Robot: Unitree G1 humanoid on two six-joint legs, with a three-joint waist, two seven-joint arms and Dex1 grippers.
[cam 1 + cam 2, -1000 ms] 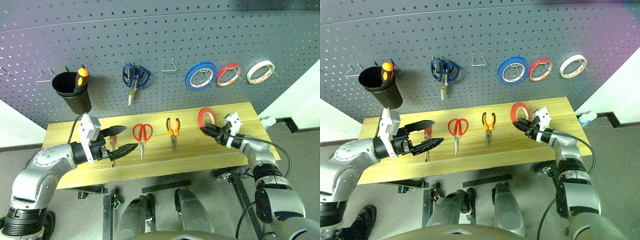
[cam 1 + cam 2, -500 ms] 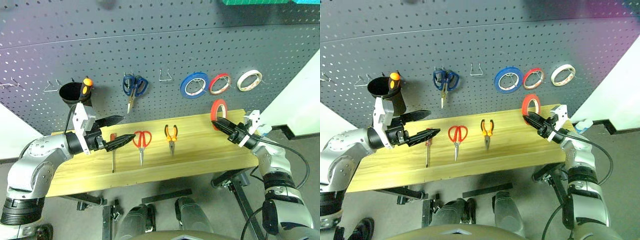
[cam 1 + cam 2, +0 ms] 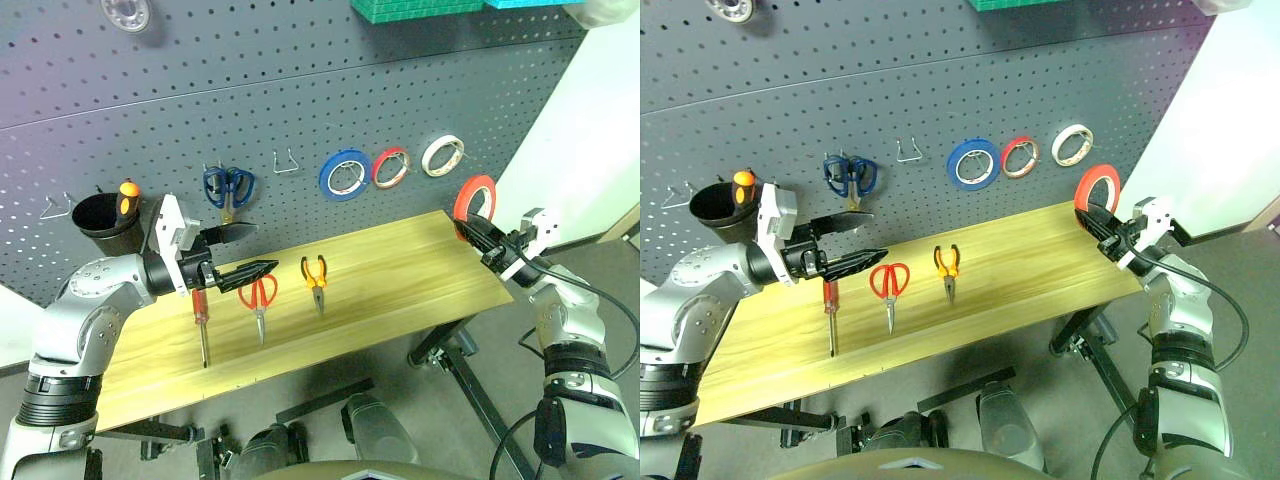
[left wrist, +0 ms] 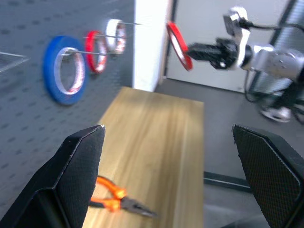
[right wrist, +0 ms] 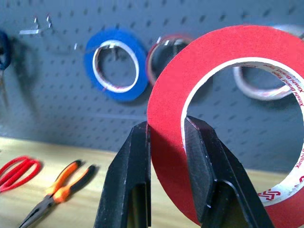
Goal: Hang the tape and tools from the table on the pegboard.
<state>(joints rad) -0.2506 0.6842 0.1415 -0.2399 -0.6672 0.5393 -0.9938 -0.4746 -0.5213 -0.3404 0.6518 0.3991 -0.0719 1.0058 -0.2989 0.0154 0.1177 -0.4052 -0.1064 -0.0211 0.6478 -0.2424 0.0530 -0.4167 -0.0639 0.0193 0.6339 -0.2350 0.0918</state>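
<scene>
The large dark grey pegboard (image 3: 300, 90) dotted with rows of small holes is filling the back of the scene. Hanging on it are a black cup (image 3: 100, 215) holding an orange-and-black-handled screwdriver (image 3: 128, 192), blue-handled scissors (image 3: 226, 187), a blue roll of tape (image 3: 345, 175), a smaller red roll (image 3: 390, 167) and a thin cream-white roll (image 3: 441, 155).

Below it, the long rectangular table (image 3: 400, 270) of light yellowish wood is carrying three tools lying side by side: a slim red-handled screwdriver (image 3: 200, 322) nearest the left arm, red-handled scissors (image 3: 259, 295) beside it, and small orange-and-black-handled pliers (image 3: 316, 273) beyond those.

The wide bright red roll of tape (image 3: 474, 197) is sitting off the table, held upright in the air past the table's right end and lower than the three hung rolls. The right gripper (image 5: 166, 142) is pinching it, its two black fingers closing on the ring's wall, one inside the ring and one outside.

The left gripper (image 3: 245, 252) is hovering over the left part of the table with its fingers spread wide apart and nothing between them, its tips just above the red-handled scissors.
</scene>
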